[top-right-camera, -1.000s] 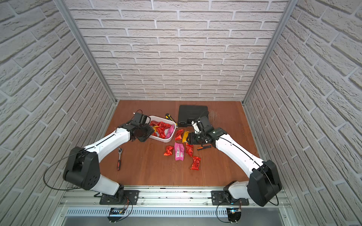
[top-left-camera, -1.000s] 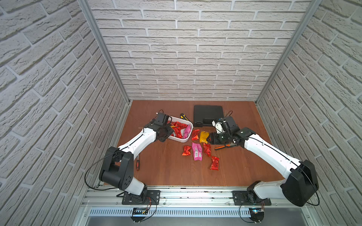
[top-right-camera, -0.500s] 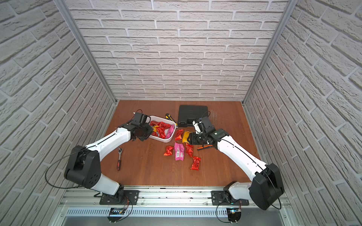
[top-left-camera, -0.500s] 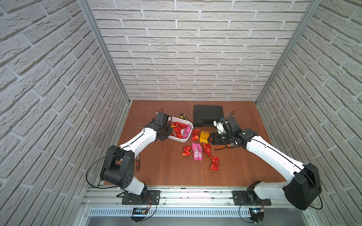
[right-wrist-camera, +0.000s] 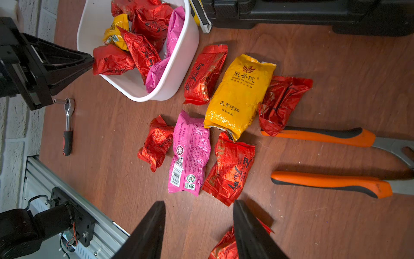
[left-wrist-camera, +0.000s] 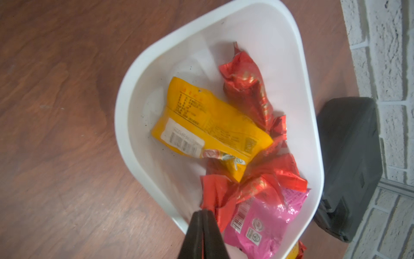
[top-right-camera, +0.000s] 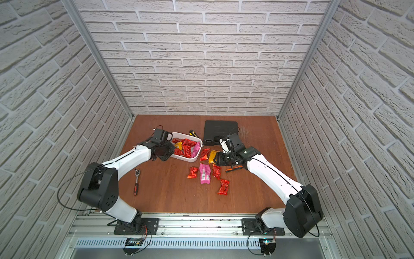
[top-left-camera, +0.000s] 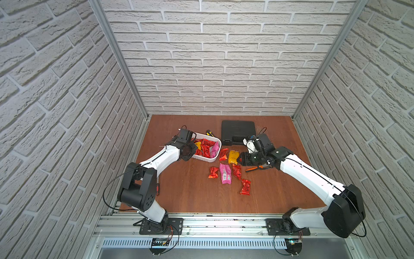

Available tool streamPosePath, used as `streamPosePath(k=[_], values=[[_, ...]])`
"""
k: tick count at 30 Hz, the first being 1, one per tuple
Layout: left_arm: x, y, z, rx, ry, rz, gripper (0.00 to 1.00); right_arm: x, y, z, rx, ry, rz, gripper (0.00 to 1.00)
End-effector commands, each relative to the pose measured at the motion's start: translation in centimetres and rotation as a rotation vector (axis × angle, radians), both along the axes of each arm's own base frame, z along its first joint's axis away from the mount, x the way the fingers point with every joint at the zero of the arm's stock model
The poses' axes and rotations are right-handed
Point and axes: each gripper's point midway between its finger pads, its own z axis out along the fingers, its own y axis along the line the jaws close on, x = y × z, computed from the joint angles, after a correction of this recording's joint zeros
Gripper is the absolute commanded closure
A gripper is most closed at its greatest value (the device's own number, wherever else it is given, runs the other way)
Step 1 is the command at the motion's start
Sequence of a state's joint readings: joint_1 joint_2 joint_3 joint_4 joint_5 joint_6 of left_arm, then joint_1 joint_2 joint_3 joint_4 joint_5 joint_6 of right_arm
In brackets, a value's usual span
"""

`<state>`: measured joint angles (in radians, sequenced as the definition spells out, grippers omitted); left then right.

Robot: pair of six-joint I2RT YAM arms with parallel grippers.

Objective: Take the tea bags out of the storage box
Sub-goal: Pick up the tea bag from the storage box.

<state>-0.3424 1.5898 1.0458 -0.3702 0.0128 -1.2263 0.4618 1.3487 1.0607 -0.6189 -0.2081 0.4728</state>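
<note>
White brick walls close in three sides of a reddish-brown wooden floor, with metal posts in the back corners, all under even light.

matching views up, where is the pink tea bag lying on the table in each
Both top views: pink tea bag, mid-table.
Left wrist: not in it; the boxed pink bag is another.
Right wrist: picture centre.
Shared landmark: white storage box.

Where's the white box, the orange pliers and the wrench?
white box (top-right-camera: pixel 188 159): in a top view, its near side wall.
orange pliers (right-wrist-camera: pixel 313 136): right wrist view, one orange handle.
wrench (top-right-camera: pixel 136 179): in a top view, its metal shaft.
</note>
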Motion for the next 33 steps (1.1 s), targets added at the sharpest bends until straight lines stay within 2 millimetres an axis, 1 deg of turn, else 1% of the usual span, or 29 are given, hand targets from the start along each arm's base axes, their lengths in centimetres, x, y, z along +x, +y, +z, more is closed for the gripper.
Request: streamPosePath(k=[1, 9, 12, 14, 16, 19, 24, 25, 27, 29, 31, 33], values=[[0.8, 0.1, 0.4, 0.005, -0.033, 0.000, 1.00, 0.5, 0.3, 1.6, 0.024, -0.046, 0.018, 0.46], [0.4, 1.3, 3.0, 0.070, -0.099, 0.016, 1.00, 0.2, 0.2, 2.7, 0.036, -0.073, 0.027, 0.46], [0.3, 1.2, 3.9, 0.074, -0.135, -0.002, 1.00, 0.6, 1.0, 3.4, 0.067, -0.090, 0.052, 0.46], [0.3, 1.1, 4.5, 0.071, -0.160, -0.011, 1.00, 1.0, 2.0, 3.7, 0.106, -0.107, 0.082, 0.47], [0.2, 1.0, 5.1, 0.070, -0.175, -0.023, 1.00, 1.8, 3.4, 4.3, 0.157, -0.143, 0.123, 0.47], [-0.5, 1.5, 5.5, 0.069, -0.171, -0.002, 1.00, 3.2, 6.5, 5.6, 0.215, -0.256, 0.225, 0.47], [-0.9, 1.4, 5.5, 0.007, -0.169, 0.053, 1.00, 5.8, 12.8, 7.3, 0.235, -0.652, 0.408, 0.46], [-0.8, 1.3, 5.4, -0.002, -0.167, 0.058, 1.00, 6.4, 13.9, 7.3, 0.238, -0.705, 0.429, 0.46], [-0.7, 1.2, 5.6, -0.021, -0.171, 0.075, 1.00, 7.4, 16.4, 7.3, 0.252, -0.767, 0.472, 0.45], [-0.6, 1.2, 6.0, -0.041, -0.180, 0.099, 1.00, 8.1, 18.6, 6.7, 0.265, -0.783, 0.501, 0.44], [-0.5, 1.2, 6.6, -0.062, -0.192, 0.127, 1.00, 8.1, 20.5, 6.0, 0.268, -0.815, 0.536, 0.42], [-0.4, 1.3, 7.2, -0.082, -0.208, 0.158, 1.00, 8.0, 21.8, 4.9, 0.251, -0.854, 0.568, 0.40]])
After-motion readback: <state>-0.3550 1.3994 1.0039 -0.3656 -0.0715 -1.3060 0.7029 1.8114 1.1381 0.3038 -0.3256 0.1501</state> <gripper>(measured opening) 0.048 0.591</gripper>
